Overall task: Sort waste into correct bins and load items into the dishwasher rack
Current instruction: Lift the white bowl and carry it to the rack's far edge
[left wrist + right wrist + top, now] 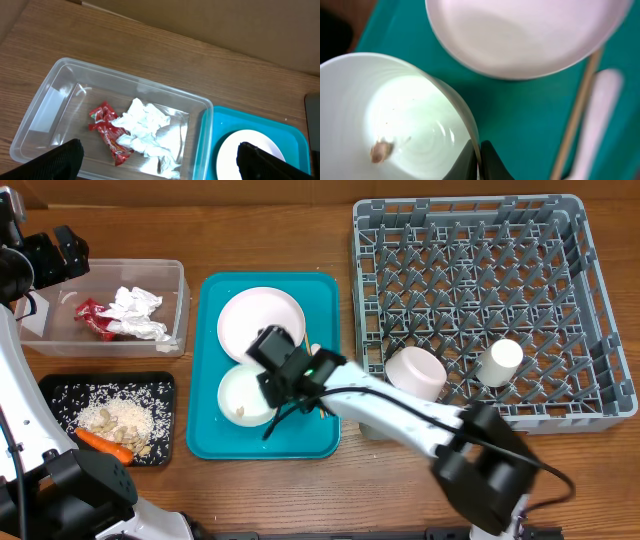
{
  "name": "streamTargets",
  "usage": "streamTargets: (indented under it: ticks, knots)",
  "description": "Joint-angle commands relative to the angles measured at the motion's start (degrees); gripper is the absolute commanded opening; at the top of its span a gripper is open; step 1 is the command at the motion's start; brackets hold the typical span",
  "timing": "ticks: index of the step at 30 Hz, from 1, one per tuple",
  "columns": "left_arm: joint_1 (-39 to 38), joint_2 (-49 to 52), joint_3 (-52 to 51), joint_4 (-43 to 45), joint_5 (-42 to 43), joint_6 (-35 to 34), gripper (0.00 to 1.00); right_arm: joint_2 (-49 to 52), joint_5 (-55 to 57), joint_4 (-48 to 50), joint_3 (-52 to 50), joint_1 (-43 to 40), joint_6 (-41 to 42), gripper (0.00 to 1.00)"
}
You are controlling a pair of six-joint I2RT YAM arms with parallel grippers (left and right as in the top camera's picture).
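Note:
My right gripper [479, 161] is shut on the rim of a small white bowl [395, 115] that holds one beige crumb [379, 151]. The bowl [240, 395] hangs just above the teal tray [320, 430], in front of the large white plate [258, 320]. A thin wooden stick [577, 115] and a white fork [600, 125] lie to its right. My left gripper [160, 162] hangs open above the clear tub [37, 115], which holds a red wrapper [107, 130] and a crumpled napkin [145, 130]. The grey rack [600, 410] carries a pale pink bowl [416, 373] and a white cup [499, 362].
A black tray [60, 385] at the front left holds rice, beige crumbs and an orange carrot [103, 443]. The right arm stretches from the table's front edge across the tray's lower right corner. Bare wood lies between tub and rack at the back.

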Motion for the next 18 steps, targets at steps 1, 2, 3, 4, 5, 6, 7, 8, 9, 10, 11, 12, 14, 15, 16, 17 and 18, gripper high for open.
streamTargets:
  ticks: [1,2,3,4,5,6,7,8,9,10,11,12,14,15,16,17,18]
  knots:
    - [0.15,-0.44,0.59,0.26,0.96,-0.76,1.00,-8.31,4.83,-0.66,3.41,-2.78,-3.98,0.04]
    - [0.15,-0.44,0.59,0.26,0.96,-0.76,1.00,-9.57,5.22,-0.76,3.41,-3.50,-4.55,0.04]
    - [0.15,-0.44,0.59,0.26,0.96,-0.76,1.00,-10.99,5.77,-0.92,3.43,-4.50,-5.40,0.04]
    - [0.15,-0.44,0.59,0.26,0.96,-0.76,1.00,-12.20,6.51,-1.09,3.43,-5.35,-5.62,0.04]
    - [0.15,-0.44,0.59,0.26,0.96,-0.74,1.00,-13.66,8.13,-1.29,3.43,-6.58,-5.70,0.04]
    - [0.15,-0.44,0.59,0.26,0.96,-0.76,1.00,-16.20,10.97,-1.20,3.43,-9.33,-8.74,0.04]
    - [0.15,-0.44,0.59,0.26,0.96,-0.76,1.00,-17.18,12.57,-0.96,3.43,-10.58,-10.19,0.04]
    - [0.15,-0.44,0.59,0.26,0.96,-0.76,1.00,-18.27,15.28,-0.26,3.43,-12.28,-12.20,0.04]
    - [0.15,-0.44,0.59,0.26,0.96,-0.76,1.00,-18.97,17.66,0.50,3.43,-13.70,-13.99,0.04]
    - [0.15,-0.44,0.59,0.26,0.96,-0.76,1.00,-19.45,19.76,1.55,3.43,-15.02,-16.24,0.04]
    - [0.15,-0.44,0.59,0.26,0.96,-0.76,1.00,-19.78,22.08,3.13,3.43,-16.70,-19.69,0.04]
    - [0.15,-0.44,0.59,0.26,0.96,-0.76,1.00,-19.78,23.65,4.59,3.43,-17.94,-22.60,0.04]
    - [0.15,-0.44,0.59,0.26,0.96,-0.76,1.00,-19.71,26.05,7.82,3.41,-20.48,-29.42,0.04]
    - [0.15,-0.44,0.59,0.26,0.96,-0.76,1.00,-19.54,27.30,10.14,3.30,-21.90,-33.11,0.04]
    - [0.15,-0.44,0.59,0.26,0.96,-0.76,1.00,-19.50,28.70,12.15,3.26,-23.08,-35.65,0.04]
    - [0.15,-0.44,0.59,0.26,0.96,-0.76,1.00,-19.34,32.17,16.96,3.26,-25.49,-39.82,0.04]
    - [0.15,-0.44,0.59,0.26,0.96,-0.76,1.00,-19.30,33.33,19.45,3.26,-26.75,-41.70,0.04]
